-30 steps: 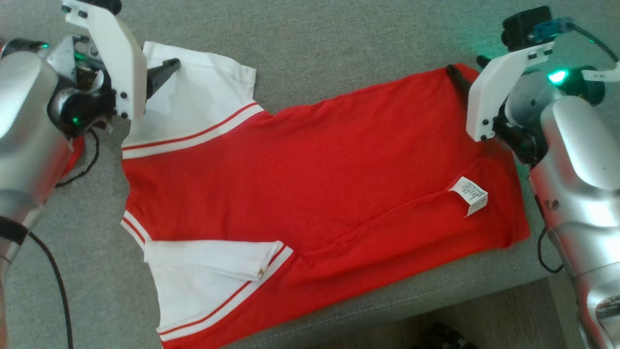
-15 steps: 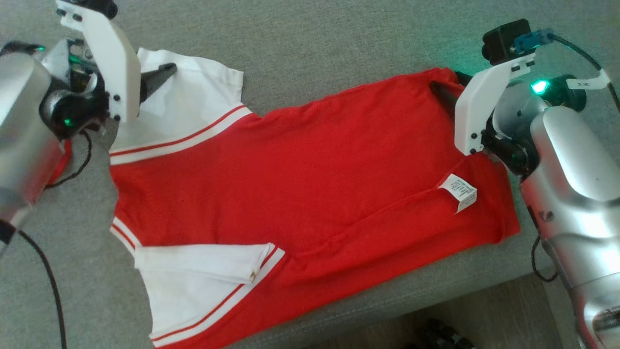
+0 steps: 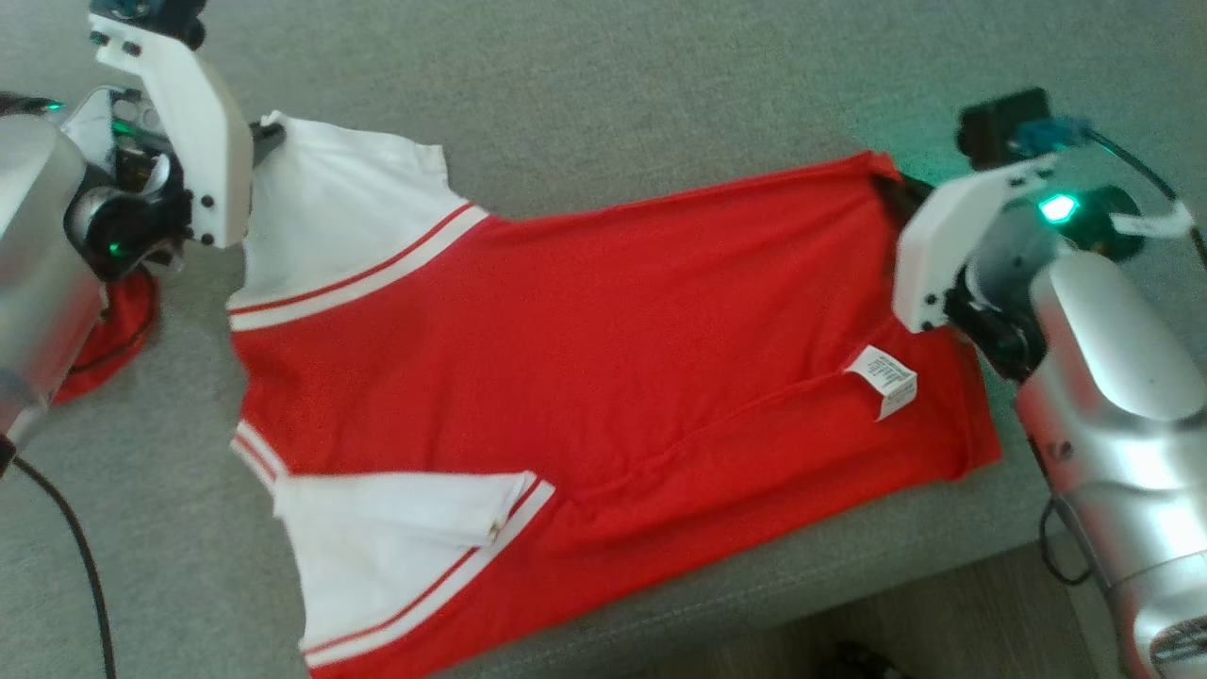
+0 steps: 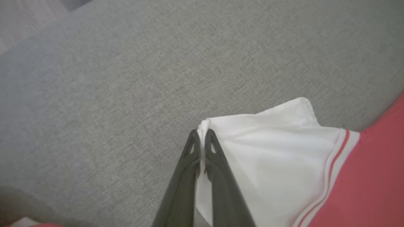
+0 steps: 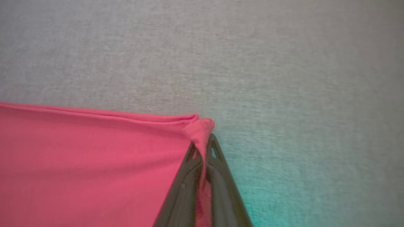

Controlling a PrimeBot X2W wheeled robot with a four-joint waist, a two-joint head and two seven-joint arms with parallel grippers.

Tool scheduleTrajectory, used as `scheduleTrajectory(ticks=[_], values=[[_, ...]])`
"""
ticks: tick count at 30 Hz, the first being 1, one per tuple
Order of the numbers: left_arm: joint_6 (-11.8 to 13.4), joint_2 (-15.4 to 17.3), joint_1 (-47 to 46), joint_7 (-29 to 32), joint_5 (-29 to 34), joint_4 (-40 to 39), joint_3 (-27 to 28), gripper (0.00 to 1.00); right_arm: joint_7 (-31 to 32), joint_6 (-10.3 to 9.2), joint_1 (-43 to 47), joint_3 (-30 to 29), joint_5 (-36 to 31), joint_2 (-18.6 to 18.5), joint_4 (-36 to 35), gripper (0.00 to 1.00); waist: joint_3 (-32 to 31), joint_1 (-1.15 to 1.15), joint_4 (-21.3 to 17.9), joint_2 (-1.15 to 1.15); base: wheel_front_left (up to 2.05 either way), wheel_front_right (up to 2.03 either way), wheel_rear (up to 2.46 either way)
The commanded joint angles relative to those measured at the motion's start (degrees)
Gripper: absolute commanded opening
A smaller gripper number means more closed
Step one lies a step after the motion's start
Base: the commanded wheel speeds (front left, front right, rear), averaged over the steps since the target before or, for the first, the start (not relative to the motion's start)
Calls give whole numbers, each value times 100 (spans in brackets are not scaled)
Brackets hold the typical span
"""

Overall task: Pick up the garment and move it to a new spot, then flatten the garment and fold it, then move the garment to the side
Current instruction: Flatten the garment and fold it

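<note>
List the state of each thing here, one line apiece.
garment: spread mostly flat on the grey cushion, with one long crease.
left gripper: shut on the corner of the far sleeve.
right gripper: shut on the red hem corner.
near sleeve: folded over.
care label: exposed, lying flat.

**Red-and-white garment spread flat, two far corners pinched**

The garment (image 3: 585, 339) is a red shirt with white sleeves trimmed in red and white stripes. It lies nearly flat across the grey upholstered surface (image 3: 613, 94), sleeves toward the robot's left and hem toward its right. The far sleeve (image 3: 330, 217) lies open, and the near sleeve (image 3: 396, 509) is folded over on itself. A long crease runs along the near side of the body. A white care label (image 3: 882, 380) shows near the hem. The far sleeve's tip is pinched in the closed left end effector (image 4: 202, 134). The far hem corner is bunched in the closed right end effector (image 5: 203, 140).
</note>
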Motion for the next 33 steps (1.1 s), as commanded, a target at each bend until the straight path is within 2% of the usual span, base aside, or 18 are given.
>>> scheduleTrajectory(ticks=[1, 9, 16, 20, 25, 33], values=[[8, 270, -306, -196, 49, 18, 193, 0, -275, -5, 33, -191, -169, -11, -34, 0, -123, 0, 78, 0, 0, 0, 0], [8, 174, -201, -568, -129, 45, 106, 0, -1151, -5, 90, -763, -569, 193, 266, 0, -459, 0, 271, 0, 0, 0, 0], [8, 236, 12, -433, -407, -304, -168, 0, -1237, -5, 270, -826, -764, 134, 550, 0, -891, 0, 480, 0, 0, 0, 0], [8, 410, 211, -77, -675, -732, -361, 0, -1157, -5, 413, -732, -747, -9, 659, 0, -1145, 0, 585, 0, 0, 0, 0], [8, 773, 455, 647, -1013, -1494, -564, 0, -1050, -5, 564, -535, -578, -245, 793, 0, -1388, 0, 707, 0, 0, 0, 0], [58, 1215, 797, 1690, -1842, -2692, -620, 0, -861, -5, 588, -145, -264, -521, 1083, 0, -1500, 0, 833, 0, 0, 0, 0]])
